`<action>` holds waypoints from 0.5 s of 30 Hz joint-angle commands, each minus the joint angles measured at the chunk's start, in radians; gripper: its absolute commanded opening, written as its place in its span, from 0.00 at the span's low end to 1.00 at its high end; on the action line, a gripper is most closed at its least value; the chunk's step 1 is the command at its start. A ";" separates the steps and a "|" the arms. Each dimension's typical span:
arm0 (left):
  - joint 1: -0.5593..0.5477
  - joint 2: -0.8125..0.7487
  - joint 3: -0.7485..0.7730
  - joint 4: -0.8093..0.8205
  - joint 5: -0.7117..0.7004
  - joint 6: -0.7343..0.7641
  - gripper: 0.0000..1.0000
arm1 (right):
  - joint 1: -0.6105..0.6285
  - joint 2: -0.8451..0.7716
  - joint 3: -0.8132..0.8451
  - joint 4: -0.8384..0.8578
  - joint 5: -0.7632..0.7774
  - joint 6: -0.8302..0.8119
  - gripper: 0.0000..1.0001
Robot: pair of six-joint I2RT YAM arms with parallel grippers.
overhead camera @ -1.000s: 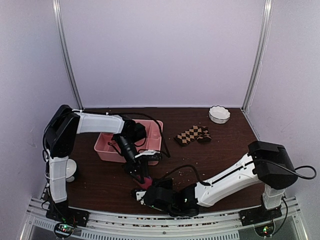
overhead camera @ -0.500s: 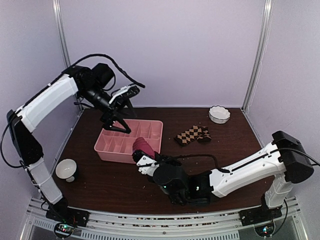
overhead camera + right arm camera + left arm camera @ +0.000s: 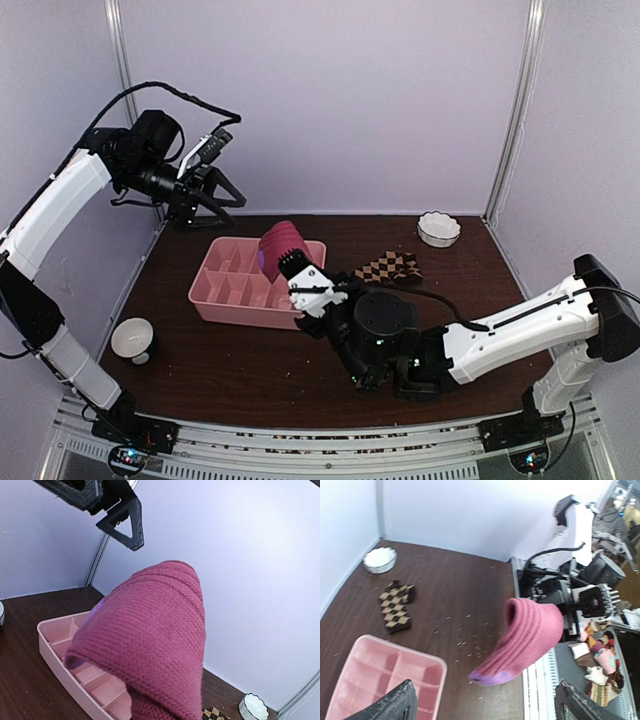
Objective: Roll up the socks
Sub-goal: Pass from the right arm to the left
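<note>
Drooping folded magenta sock (image 3: 530, 635), purple toe

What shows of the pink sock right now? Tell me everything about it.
The pink sock is magenta ribbed knit, soft-looking, with a purple toe hanging at its low end. It is folded over itself into a humped bundle and held up in the air, clear of the table, near the right end of the pink tray. Only the right tool touches it, shut on its lower part. No cuff shows.
</note>
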 commanded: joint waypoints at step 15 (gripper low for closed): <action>-0.134 -0.027 -0.201 0.192 0.184 -0.221 0.98 | -0.004 -0.023 0.079 0.073 -0.052 -0.095 0.00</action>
